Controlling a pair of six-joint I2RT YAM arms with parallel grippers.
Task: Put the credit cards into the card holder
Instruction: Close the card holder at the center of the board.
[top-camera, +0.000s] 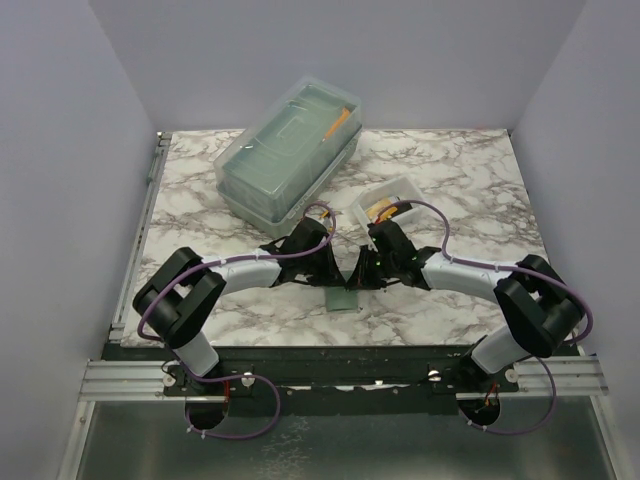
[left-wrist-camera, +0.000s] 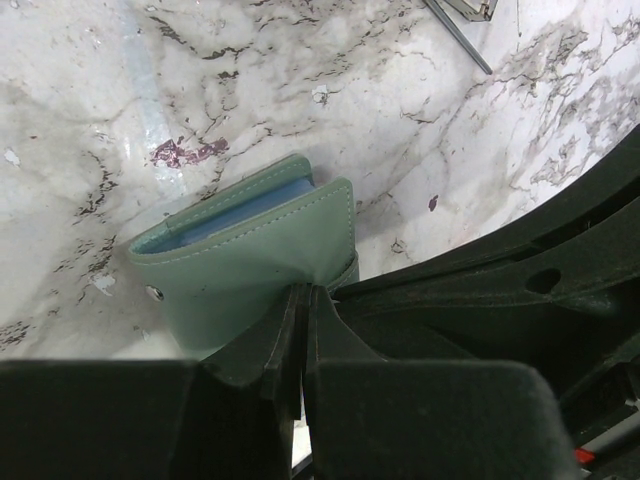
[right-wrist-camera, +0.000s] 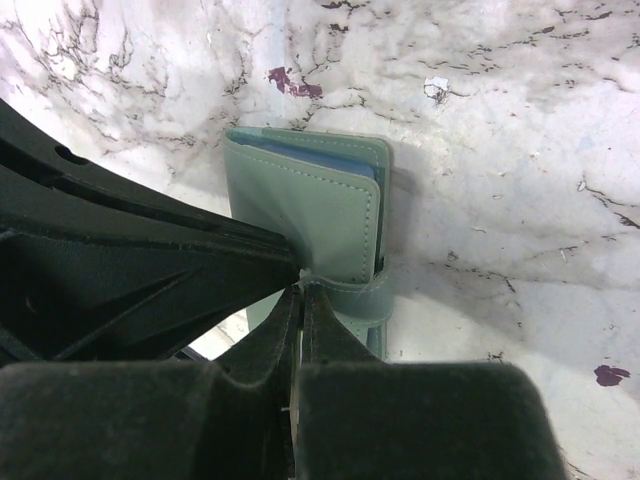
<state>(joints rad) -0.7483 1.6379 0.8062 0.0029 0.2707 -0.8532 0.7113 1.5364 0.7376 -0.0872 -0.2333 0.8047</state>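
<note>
Card holder (left-wrist-camera: 255, 255): grey-green bifold, folded, lying near centre of marble worktop (top-camera: 450, 170). Left fingers (left-wrist-camera: 265, 345) clenched at its strap end; right fingers (right-wrist-camera: 270, 340) clenched on its strap end.

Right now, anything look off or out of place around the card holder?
Nothing is spilled or damaged. The card holder is folded nearly shut rather than lying open, with the left gripper and right gripper meeting at its strap end from opposite sides. Small purple-red stains mark the marble tabletop beside it.
</note>
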